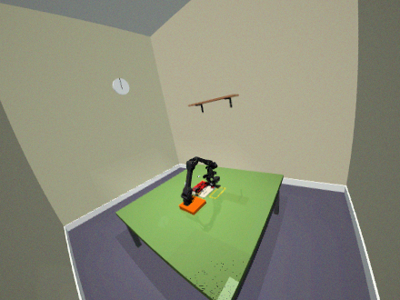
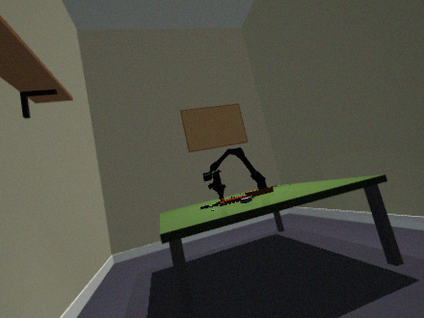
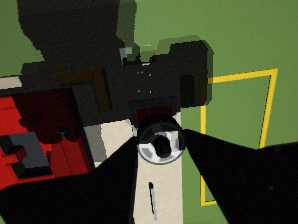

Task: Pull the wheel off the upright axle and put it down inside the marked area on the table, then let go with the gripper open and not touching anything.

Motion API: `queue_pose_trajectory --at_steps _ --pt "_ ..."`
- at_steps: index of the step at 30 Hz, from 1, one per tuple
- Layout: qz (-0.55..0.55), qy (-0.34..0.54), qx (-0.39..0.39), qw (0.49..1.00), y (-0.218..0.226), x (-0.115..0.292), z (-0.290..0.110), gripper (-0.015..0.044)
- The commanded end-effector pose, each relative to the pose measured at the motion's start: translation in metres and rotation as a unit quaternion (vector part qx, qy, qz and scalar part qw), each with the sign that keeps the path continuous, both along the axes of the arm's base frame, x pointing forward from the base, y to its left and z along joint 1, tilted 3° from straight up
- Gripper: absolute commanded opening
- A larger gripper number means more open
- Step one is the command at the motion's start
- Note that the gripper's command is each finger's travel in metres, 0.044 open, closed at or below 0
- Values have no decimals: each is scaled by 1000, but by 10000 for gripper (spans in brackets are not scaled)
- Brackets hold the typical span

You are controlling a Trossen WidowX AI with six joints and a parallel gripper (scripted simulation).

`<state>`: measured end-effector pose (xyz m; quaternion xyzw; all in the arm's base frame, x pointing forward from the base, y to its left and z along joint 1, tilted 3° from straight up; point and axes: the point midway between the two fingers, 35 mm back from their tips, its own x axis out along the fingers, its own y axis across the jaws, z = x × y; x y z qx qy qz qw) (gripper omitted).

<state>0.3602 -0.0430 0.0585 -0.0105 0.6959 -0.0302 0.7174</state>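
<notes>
In the top and exterior views the wheel is too small to make out; in the wrist view the yellow marked area [image 3: 267,107] is partly covered by a black finger [image 3: 235,170]

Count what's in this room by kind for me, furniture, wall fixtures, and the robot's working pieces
Furniture: 1, green table
Wall fixtures: 3, round white clock, wooden shelf, brown board
Working pieces: 3, black arm's gripper gripping grey wheel, yellow outlined area, orange base plate
Total: 7
</notes>
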Motion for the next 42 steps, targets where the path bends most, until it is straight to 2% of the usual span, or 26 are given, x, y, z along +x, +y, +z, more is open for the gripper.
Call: queue_pose_trajectory --at_steps 1,42 --pt "1 -5 0 1000 1 0 14 0" --pt "2 -5 1 1000 2 -1 27 0"
